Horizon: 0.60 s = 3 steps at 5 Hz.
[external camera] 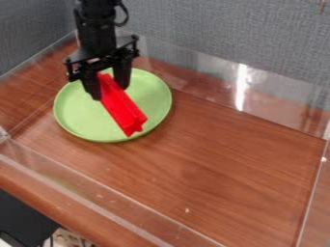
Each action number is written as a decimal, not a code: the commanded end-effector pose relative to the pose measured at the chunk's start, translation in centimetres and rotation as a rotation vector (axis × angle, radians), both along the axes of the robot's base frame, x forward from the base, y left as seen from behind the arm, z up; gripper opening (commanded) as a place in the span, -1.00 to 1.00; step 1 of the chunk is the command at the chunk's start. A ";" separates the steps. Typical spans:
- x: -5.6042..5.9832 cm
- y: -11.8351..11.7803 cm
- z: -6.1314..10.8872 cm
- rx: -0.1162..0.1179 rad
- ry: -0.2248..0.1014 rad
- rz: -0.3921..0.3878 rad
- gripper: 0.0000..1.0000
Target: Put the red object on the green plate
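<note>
A light green plate (80, 121) lies on the wooden table at the back left. Over it slants the bright red block (126, 108), its far end high between the fingers and its near end reaching down to the plate's front rim. My black gripper (107, 83) points straight down above the plate and is shut on the block's upper end. Whether the block's low end touches the plate I cannot tell.
Clear acrylic walls (245, 82) ring the brown wooden table (219, 164) on every side. A grey fabric panel stands behind the back wall.
</note>
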State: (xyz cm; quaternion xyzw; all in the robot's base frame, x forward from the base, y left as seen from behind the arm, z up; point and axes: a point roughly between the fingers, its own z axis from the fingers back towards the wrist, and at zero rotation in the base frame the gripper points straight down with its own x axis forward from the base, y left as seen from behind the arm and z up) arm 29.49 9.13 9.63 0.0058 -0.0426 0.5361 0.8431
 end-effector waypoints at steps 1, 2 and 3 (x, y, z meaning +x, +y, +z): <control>1.2 -0.4 2.7 0.042 -0.050 -0.153 -1.00; -0.1 0.4 2.8 0.056 -0.044 -0.284 -1.00; -1.4 1.5 3.3 0.064 -0.039 -0.435 -1.00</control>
